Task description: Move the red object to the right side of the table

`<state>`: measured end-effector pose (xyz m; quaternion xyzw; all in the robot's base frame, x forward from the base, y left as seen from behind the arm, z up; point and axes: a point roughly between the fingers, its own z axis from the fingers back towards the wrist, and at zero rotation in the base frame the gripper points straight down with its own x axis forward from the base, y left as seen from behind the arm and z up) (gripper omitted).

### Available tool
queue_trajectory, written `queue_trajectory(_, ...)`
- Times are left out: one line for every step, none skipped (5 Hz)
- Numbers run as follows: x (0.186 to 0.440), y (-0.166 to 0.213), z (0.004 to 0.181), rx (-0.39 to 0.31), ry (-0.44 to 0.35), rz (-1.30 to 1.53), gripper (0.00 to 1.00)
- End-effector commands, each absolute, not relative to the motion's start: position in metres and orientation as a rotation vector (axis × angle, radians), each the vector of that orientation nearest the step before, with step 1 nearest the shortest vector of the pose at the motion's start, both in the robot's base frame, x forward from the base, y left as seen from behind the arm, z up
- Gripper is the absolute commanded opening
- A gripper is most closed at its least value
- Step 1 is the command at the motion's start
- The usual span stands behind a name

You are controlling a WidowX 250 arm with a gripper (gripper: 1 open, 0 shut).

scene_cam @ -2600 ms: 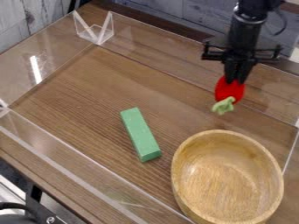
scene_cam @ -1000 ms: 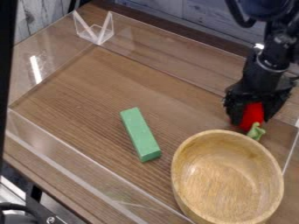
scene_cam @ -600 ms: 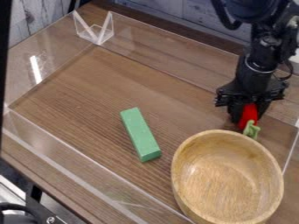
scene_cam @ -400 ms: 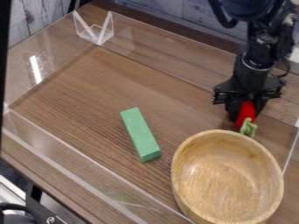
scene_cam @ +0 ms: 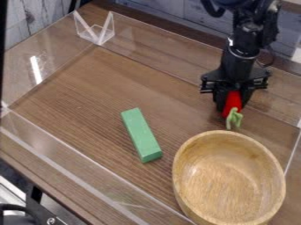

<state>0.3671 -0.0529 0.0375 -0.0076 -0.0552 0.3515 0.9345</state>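
red object (scene_cam: 231,105): red, green stem | block (scene_cam: 141,134): green | table (scene_cam: 106,88): brown wood-grain

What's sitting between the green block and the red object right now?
Nothing. In the camera view, only bare wood-grain table separates the green block from the red object, which sits in the gripper. The wooden bowl lies nearer the camera, off that line.

Table (scene_cam: 106,83): walled tray, items on top. Block (scene_cam: 141,134) centre-front, lying diagonal. Bowl (scene_cam: 230,182) front right, near block's right, apart from it. Toy vegetable (scene_cam: 231,106) just behind bowl, far right, w/ gripper (scene_cam: 233,98) over it. Clear stand (scene_cam: 93,29) back left corner.
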Motion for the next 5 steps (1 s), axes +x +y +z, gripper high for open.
queue_trajectory(0.379, -0.047, 0.079, -0.074, -0.214, 0.661, 0.00)
queue_trajectory(0.378, -0.046, 0.083, -0.077, -0.226, 0.612, 0.00)
queue_trajectory(0.374, -0.054, 0.095, -0.081, -0.231, 0.554, 0.00)
queue_trajectory(0.371, -0.063, 0.101, -0.086, -0.225, 0.504, 0.00)
queue_trajectory(0.370, -0.070, 0.098, -0.089, -0.214, 0.444, 0.00)
